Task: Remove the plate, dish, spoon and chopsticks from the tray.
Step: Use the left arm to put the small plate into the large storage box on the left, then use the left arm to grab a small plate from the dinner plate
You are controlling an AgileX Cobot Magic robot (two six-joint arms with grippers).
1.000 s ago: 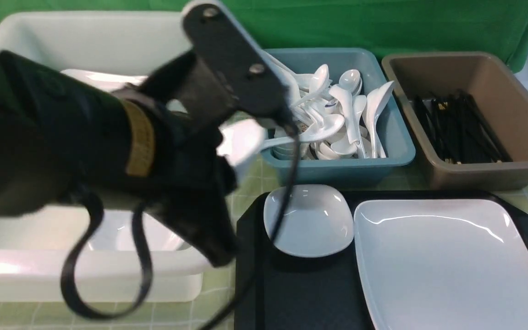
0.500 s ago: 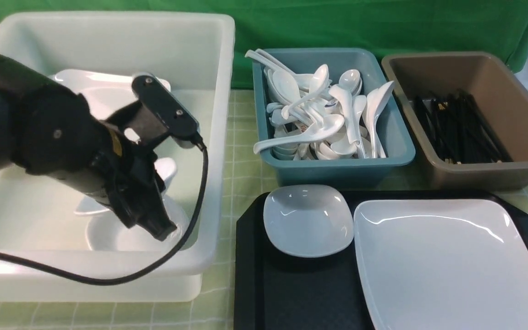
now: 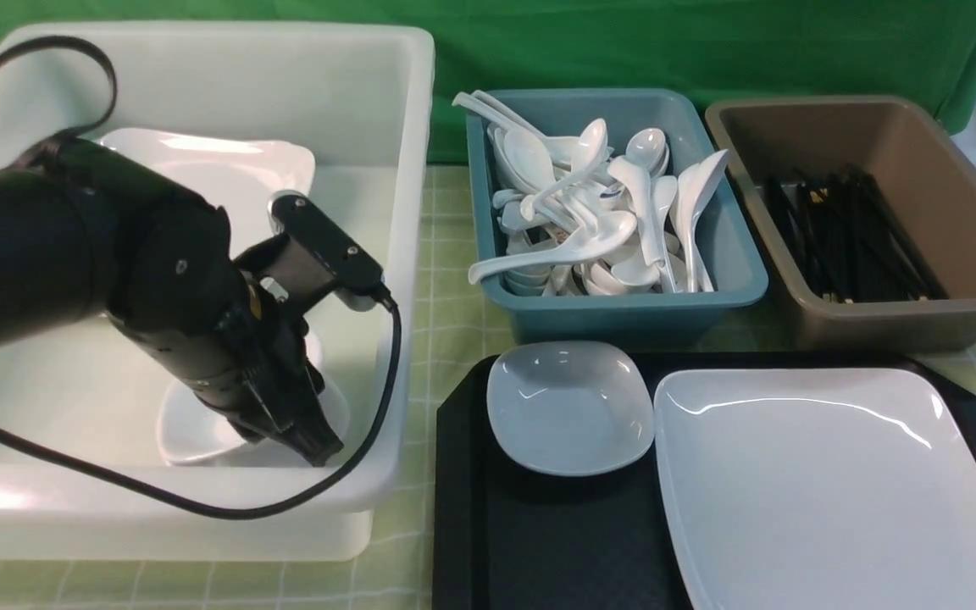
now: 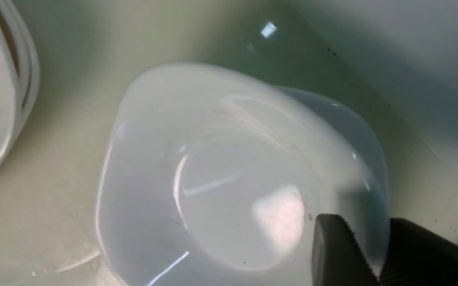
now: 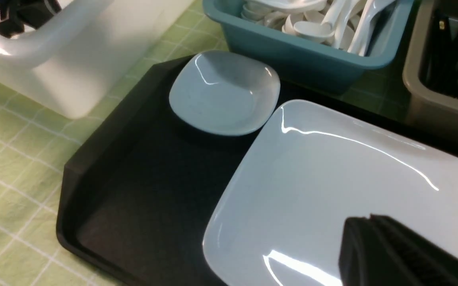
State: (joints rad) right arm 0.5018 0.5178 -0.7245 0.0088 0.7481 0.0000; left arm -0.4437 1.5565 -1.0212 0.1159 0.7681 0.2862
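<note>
The black tray (image 3: 539, 542) bears the large white plate (image 3: 827, 483) and a small white dish (image 3: 568, 407) at its far left corner. Both also show in the right wrist view, the plate (image 5: 332, 178) and the dish (image 5: 223, 93). No spoon or chopsticks show on the tray. My left gripper (image 3: 310, 445) is low inside the white tub (image 3: 403, 169). It is opening at the rim of another small white dish (image 4: 221, 178), which is close above the tub floor. My right gripper (image 5: 370, 217) is shut and empty, hovering over the plate.
A stack of large white plates (image 3: 225, 169) leans at the back of the white tub. A teal tub (image 3: 623, 313) full of white spoons and a brown tub (image 3: 878, 326) of black chopsticks stand behind the tray. My left arm's cable loops over the tub's front rim.
My left arm has swung left and down from high near the camera into the white tub, carrying the small dish down to the tub floor. The tray's contents have not moved.
</note>
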